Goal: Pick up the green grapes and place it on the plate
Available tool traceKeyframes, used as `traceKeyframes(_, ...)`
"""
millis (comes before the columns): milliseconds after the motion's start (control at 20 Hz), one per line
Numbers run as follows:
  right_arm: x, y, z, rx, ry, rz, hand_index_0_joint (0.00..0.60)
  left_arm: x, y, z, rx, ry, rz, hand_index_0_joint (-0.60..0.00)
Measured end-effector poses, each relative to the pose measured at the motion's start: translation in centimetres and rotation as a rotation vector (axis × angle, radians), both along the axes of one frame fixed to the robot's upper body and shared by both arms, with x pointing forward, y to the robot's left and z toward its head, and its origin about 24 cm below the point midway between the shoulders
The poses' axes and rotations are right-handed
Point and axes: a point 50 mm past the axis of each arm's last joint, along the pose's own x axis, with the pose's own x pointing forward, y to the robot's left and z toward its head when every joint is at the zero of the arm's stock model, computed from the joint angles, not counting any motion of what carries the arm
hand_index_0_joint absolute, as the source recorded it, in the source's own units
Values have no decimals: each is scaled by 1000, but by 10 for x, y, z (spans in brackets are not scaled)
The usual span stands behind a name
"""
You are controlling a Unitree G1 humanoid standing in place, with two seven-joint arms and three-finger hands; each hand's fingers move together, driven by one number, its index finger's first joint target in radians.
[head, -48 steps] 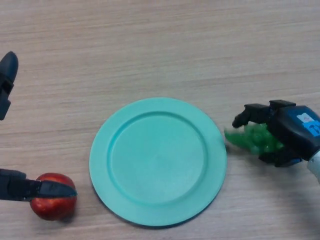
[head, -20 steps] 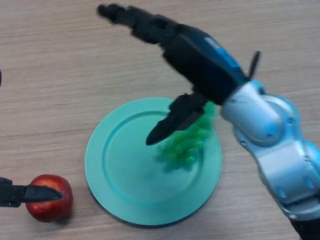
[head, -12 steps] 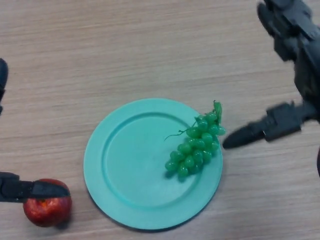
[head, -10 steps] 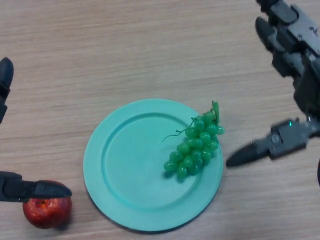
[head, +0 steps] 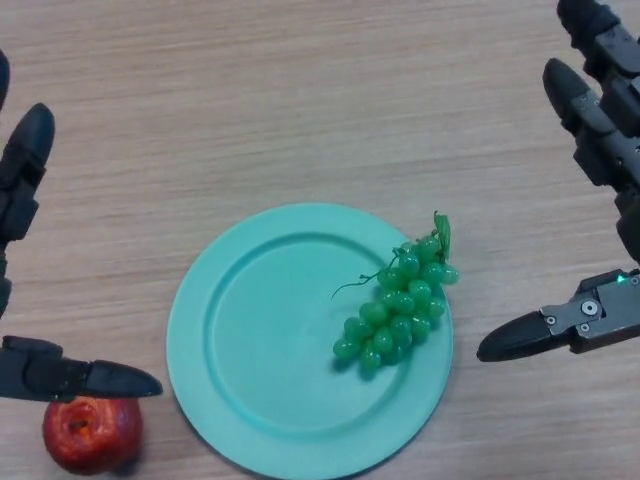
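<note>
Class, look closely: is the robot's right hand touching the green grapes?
Apart. The head view shows bare plate rim and table between the open right hand and the green grapes.

One plate (head: 260,340) is sitting on one wooden table (head: 300,100). One bunch of green grapes (head: 398,305) is lying on the plate at about 3 o'clock. One red apple (head: 90,435) is sitting off the plate at about 8 o'clock. Two black hands are showing, a left hand (head: 25,200) and a right hand (head: 600,150).
</note>
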Motion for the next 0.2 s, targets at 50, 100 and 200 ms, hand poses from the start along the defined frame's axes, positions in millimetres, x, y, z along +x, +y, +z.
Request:
traceKeyframes(50,-1,0,1,-5,4,0,0,-1,-1,2,3,-8,-2,0)
traceKeyframes(100,-1,0,1,-7,2,1,0,-1,-1,2,4,-11,-2,0)
traceKeyframes(200,-2,1,2,-7,-2,2,0,-1,0,3,11,-11,-1,0)
